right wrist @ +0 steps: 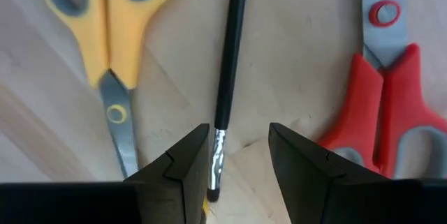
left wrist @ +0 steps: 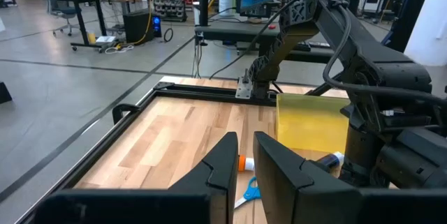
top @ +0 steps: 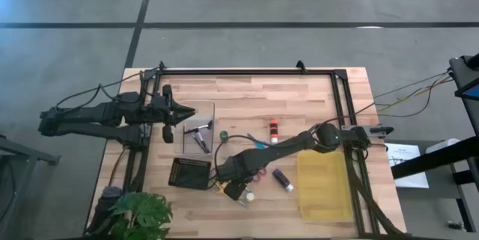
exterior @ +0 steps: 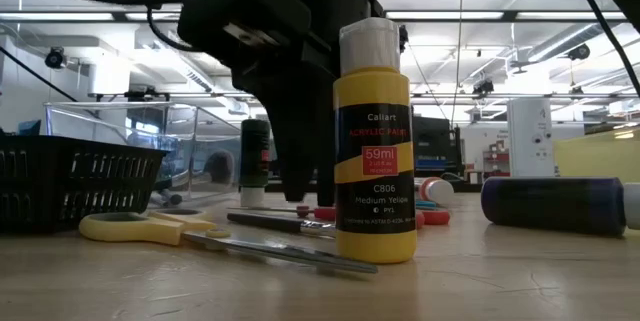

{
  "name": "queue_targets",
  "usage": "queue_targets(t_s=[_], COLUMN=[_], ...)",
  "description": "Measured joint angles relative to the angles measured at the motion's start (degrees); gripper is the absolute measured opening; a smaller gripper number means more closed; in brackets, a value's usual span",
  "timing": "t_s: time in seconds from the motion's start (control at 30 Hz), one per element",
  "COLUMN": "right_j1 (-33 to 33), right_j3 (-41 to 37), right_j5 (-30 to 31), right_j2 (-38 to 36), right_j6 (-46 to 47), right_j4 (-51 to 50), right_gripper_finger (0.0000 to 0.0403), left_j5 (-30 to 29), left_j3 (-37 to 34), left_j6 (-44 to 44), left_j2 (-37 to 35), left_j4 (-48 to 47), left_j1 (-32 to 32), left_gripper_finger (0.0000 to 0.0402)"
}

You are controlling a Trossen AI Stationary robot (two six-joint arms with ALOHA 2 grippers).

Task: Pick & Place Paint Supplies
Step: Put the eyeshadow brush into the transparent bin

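My right gripper (right wrist: 239,155) points down at the table's near middle (top: 229,176). It is open, with a finger on either side of a thin black brush (right wrist: 230,56) lying flat on the wood. The brush's silver ferrule (right wrist: 218,155) sits close to one finger; I cannot tell if they touch. Yellow-handled scissors (right wrist: 115,28) and red-handled scissors (right wrist: 391,105) lie on either side of the brush. A yellow paint bottle (exterior: 375,141) stands upright close by. My left gripper (left wrist: 244,155) waits raised at the table's left (top: 174,117), holding nothing, with a narrow gap between its fingers.
A black basket (top: 189,173) sits left of my right gripper. A clear tray (top: 209,110) with dark items is under my left gripper, and the yellow bin (top: 323,184) is at the near right. A red pot (top: 274,128) and a purple pot (top: 283,180) lie loose.
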Motion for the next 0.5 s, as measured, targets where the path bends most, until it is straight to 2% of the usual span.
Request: queue_targets(t_s=[0.5], right_j1=[1.55], right_j3=[-3.71], right_j5=[-1.29], right_j2=[-0.12], right_j6=[2.62], right_j4=[4.19], right_gripper_finger=[0.0146], left_j5=[0.00], left_j3=[0.00], left_j6=[0.00], left_j2=[0.00], left_j4=[-0.04], left_j1=[0.00], left_gripper_finger=[0.0058])
